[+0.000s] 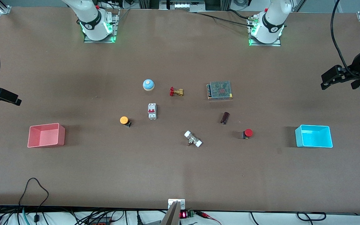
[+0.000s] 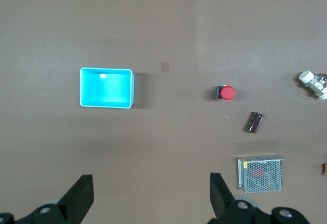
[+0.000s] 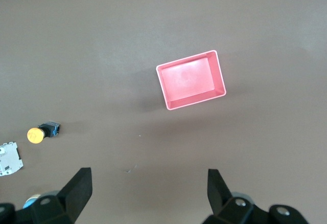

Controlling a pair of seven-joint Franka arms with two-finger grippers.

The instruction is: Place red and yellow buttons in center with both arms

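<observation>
We see even, bright overhead light | soft short shadows beside the bins [image 1: 46, 135] | mild sheen on the table [image 1: 180, 175] — all views sharp.

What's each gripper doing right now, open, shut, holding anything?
Left gripper: open, empty, up over the table's left-arm end by the cyan bin.
Right gripper: open, empty, up over the right-arm end by the pink bin.
</observation>
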